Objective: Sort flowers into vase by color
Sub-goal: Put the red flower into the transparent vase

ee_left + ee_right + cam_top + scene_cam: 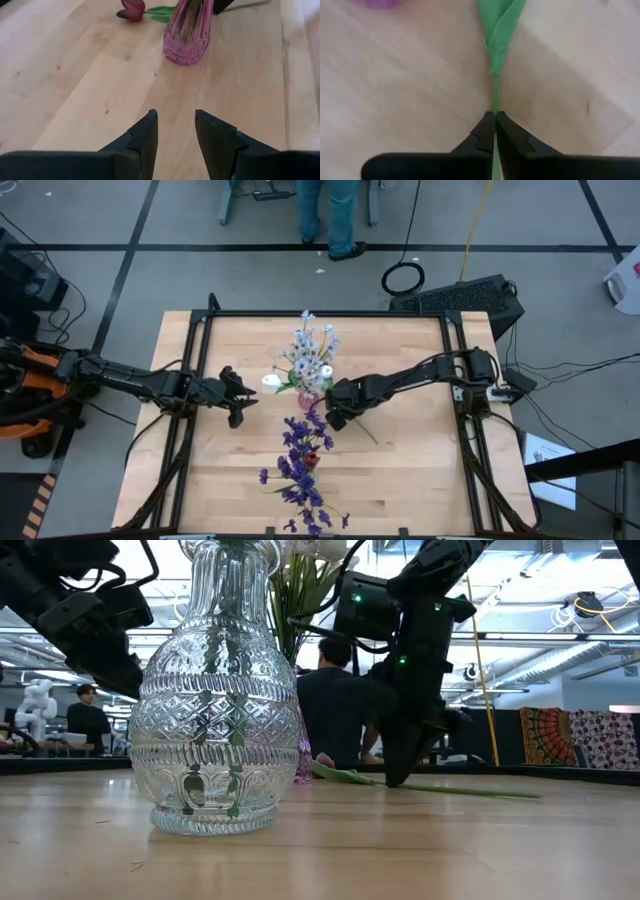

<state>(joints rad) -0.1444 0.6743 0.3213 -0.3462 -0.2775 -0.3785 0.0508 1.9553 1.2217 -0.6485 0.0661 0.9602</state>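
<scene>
A dark red tulip [131, 9] lies on the table beside the pink vase [186, 37]. Its leaves [500, 25] and green stem [450, 789] run past the vase toward the table's right. My right gripper [335, 417] is down at the table, just right of the pink vase, shut on that stem. White and lavender flowers [310, 355] stand in the pink vase. Dark purple flowers [303, 470] stand in the clear glass vase [215, 690] nearer the front edge. My left gripper [176, 135] hovers open, left of the pink vase, holding nothing. My right gripper pinches the tulip's thin stem [495, 107] just below the leaves, between its two fingertips. The fingers [398, 772] point almost straight down at the stem. The stem lies on the table, and its free end [372, 438] trails behind the gripper.
The two vases stand close together in the table's middle, with flower heads spreading over them. A black frame rail [190, 380] runs along each side of the table. Bare wood [75, 90] lies between my left gripper and the pink vase. People show in the room beyond.
</scene>
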